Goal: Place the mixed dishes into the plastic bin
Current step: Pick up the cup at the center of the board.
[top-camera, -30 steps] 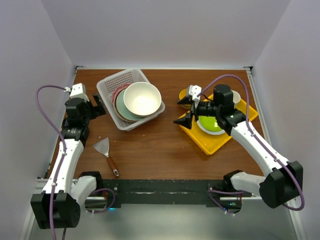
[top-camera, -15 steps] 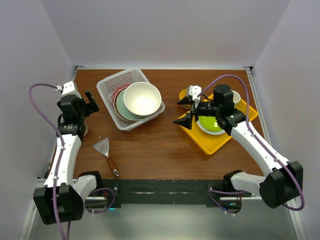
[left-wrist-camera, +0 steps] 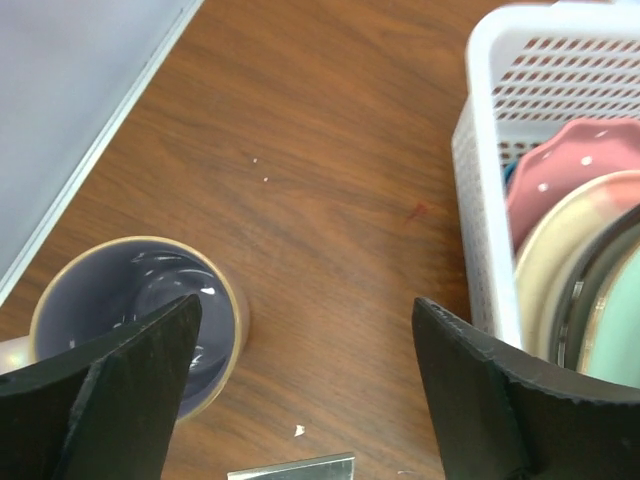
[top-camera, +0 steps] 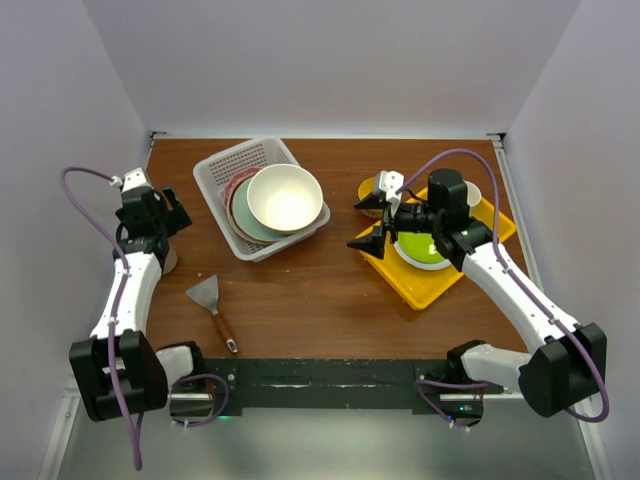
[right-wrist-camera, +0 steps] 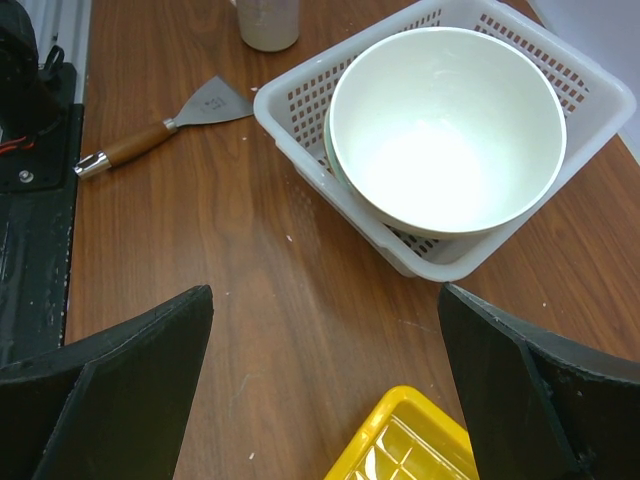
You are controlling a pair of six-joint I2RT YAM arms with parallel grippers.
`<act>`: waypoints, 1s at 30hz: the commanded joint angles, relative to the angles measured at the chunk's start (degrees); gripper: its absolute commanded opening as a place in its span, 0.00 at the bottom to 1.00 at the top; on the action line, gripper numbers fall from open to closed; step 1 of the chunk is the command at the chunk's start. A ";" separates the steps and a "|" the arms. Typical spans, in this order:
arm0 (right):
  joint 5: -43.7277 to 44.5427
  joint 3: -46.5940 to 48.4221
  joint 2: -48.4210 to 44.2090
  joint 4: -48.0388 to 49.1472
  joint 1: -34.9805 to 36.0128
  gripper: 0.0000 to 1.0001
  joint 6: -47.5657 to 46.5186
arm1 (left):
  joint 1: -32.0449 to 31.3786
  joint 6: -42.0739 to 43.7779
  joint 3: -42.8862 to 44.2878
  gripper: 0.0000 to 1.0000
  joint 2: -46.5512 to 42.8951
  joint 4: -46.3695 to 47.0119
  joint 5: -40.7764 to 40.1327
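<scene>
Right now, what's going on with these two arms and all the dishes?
Only the left robot arm is moving, to load dishes into the white bin. A big bowl and several plates already sit in it. The left claw hovers open over a mug standing on the table near its left edge, probably the next pick. The right claw hangs open and empty between the bin and a yellow tray.
</scene>
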 commanded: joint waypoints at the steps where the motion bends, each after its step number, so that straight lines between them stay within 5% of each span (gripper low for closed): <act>1: -1.41 0.13 -1.72 0.28 -0.22 0.98 -0.30 | 0.93 -1.62 3.13 0.81 4.62 -0.22 -1.81; 6: -1.58 0.04 -1.80 0.19 -0.14 0.98 -0.39 | 1.20 -3.29 5.41 0.49 9.03 -3.12 -5.50; 13: -1.58 0.31 -2.07 -0.07 -0.31 0.98 -0.48 | 1.37 -4.44 7.61 0.41 14.21 -6.56 -9.02; 22: -1.76 0.04 -2.59 0.02 -0.31 0.98 -0.48 | 1.28 -3.30 8.40 0.01 13.70 -7.00 -9.37; 30: -2.11 -0.13 -2.86 0.19 -0.49 0.98 -0.30 | 1.20 -1.63 8.49 0.00 10.45 -6.30 -7.62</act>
